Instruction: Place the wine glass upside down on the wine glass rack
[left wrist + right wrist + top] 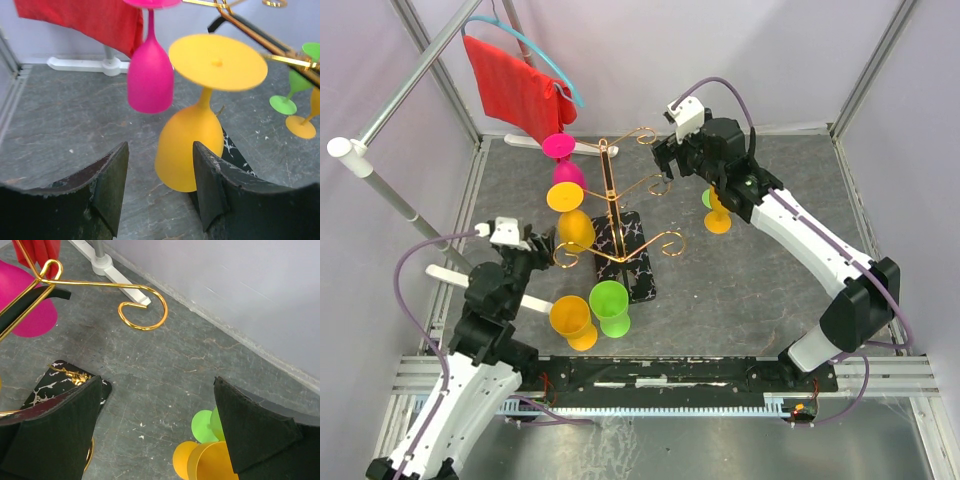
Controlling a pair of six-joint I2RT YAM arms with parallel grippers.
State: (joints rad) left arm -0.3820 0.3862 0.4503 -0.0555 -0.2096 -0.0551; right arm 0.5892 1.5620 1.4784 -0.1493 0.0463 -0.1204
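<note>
While left gripper [160, 155] and right gripper [156, 390] both gape empty, the right hovers off to the side of upright orange wine glass [212, 462], just beside green wine glass [202, 425], apart from wine glass rack [640, 270]. Judgement: grip stem, spare green neighbour, invert before hooking 1 free arm.

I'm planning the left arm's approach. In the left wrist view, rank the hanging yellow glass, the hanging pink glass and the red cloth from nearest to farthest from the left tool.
From the left tool:
1. Yellow glass, just ahead, centre-right.
2. Pink glass, behind it, further left.
3. Red cloth, farthest, upper left.
</note>
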